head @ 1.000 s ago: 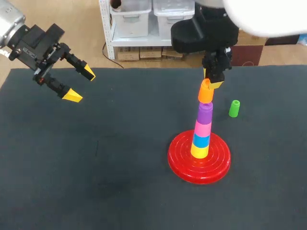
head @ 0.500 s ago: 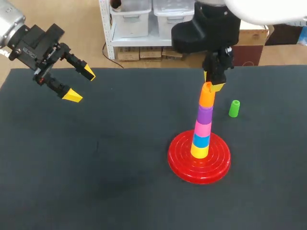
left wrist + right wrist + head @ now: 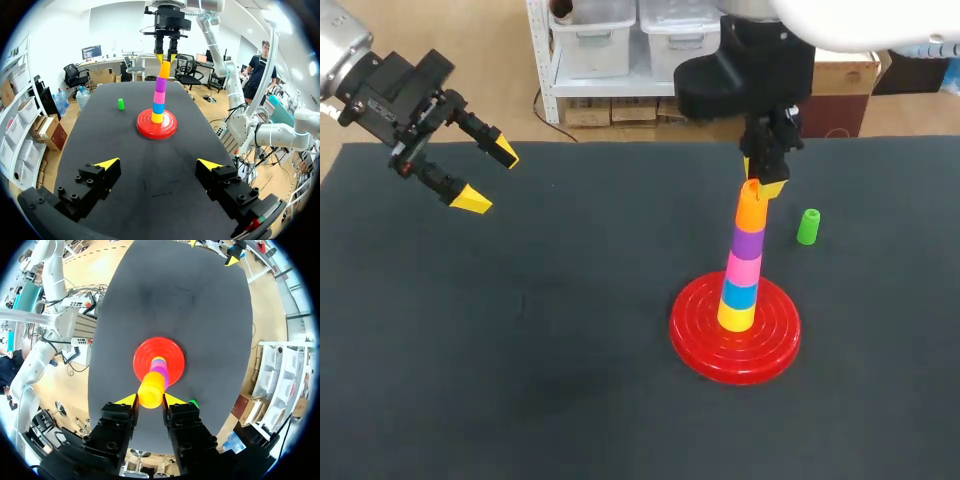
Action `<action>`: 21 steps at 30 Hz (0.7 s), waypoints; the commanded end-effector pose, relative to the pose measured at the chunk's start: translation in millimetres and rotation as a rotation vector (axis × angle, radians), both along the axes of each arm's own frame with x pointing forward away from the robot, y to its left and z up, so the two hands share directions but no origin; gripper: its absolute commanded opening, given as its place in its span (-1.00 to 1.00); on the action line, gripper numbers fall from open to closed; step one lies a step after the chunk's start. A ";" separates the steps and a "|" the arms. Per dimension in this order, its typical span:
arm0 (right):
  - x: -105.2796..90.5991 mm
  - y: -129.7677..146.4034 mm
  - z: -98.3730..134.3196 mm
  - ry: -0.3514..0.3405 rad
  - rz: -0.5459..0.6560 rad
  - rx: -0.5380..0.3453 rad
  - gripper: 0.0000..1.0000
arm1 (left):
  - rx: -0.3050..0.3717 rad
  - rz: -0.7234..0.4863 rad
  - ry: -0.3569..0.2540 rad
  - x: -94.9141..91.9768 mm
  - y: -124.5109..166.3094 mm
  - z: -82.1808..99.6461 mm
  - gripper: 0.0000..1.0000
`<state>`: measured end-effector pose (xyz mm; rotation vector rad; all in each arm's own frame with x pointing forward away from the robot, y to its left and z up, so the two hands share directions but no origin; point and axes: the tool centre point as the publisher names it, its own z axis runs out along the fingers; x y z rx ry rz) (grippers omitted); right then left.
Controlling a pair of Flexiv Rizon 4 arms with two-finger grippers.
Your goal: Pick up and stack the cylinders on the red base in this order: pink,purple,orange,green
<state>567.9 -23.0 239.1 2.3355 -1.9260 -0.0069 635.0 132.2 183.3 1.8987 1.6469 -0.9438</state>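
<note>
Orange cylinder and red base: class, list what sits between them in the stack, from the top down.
In the head view, between the orange cylinder and the red base: purple cylinder, pink cylinder, blue cylinder, yellow cylinder.

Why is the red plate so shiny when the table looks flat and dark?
Head view: the red base shows pale glints along its ridges; the dark table gives no glare and hardly any shadow beside it. Right wrist view: the orange cylinder, held in the right tool, is lit evenly.
</note>
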 end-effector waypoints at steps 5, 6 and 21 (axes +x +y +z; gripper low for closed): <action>5.5 -3.5 -2.7 -0.022 -0.016 0.000 -1.00 | 0.001 -0.004 0.002 1.8 0.8 -0.5 1.00; 5.9 -4.2 -1.7 -0.024 -0.016 0.002 -1.00 | 0.001 -0.004 0.002 1.8 0.8 -0.5 1.00; 6.6 7.5 -24.8 0.032 -0.005 -0.006 -1.00 | 0.001 -0.004 0.002 1.8 0.8 -0.5 1.00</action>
